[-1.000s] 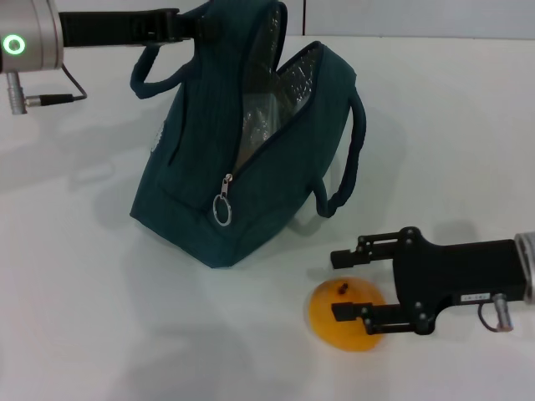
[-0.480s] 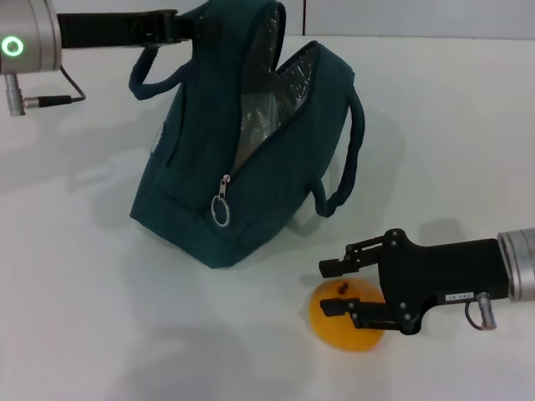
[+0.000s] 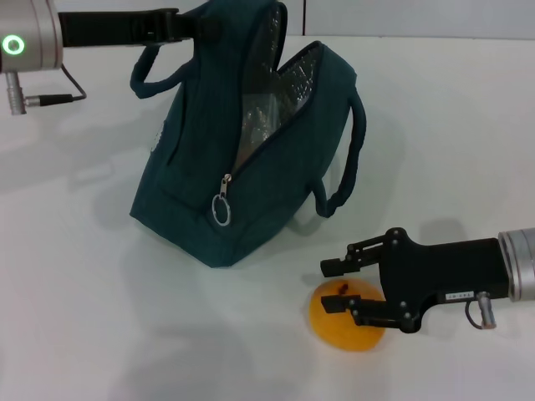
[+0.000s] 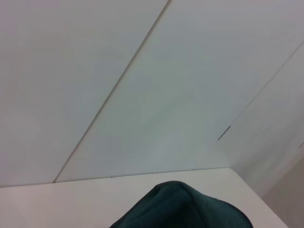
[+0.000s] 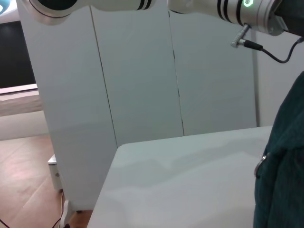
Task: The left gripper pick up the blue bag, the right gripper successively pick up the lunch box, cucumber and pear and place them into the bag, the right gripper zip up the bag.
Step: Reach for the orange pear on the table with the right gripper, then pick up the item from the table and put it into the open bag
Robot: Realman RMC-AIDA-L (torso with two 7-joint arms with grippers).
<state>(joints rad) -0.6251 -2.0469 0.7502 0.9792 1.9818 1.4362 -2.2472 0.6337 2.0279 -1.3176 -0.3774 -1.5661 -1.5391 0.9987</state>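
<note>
The white surface [image 3: 92, 301] carries everything. On it the blue bag [image 3: 251, 159] stands tilted, its mouth unzipped and gaping toward the robot's right, silver lining showing inside; something pale lies within, though what it is cannot be told from here. The left gripper [image 3: 188, 27] reaches in from the robot's left at the bag's top edge and holds it up there; whether its jaws are clamped on the fabric cannot be seen. The left wrist view shows only a dark hump of the bag's cloth below a wall.

Next in size is the right gripper [image 3: 334, 286], low over the surface, near the bag's front corner. Over the last second it has slid in toward the robot's left, and its jaws, apart, now straddle the pear [image 3: 345, 316], one above the far side and one across the top; a second ago one was already across the fruit's top. In the last half second it has barely moved, so the approach looks finished and closing on the pear is the likely next step. No lunch box or cucumber lies outside the bag, so this seems to be the last item before zipping.

Smallest, the zipper pull ring [image 3: 221, 210] hangs at the low end of the opening, ready for that final step.
</note>
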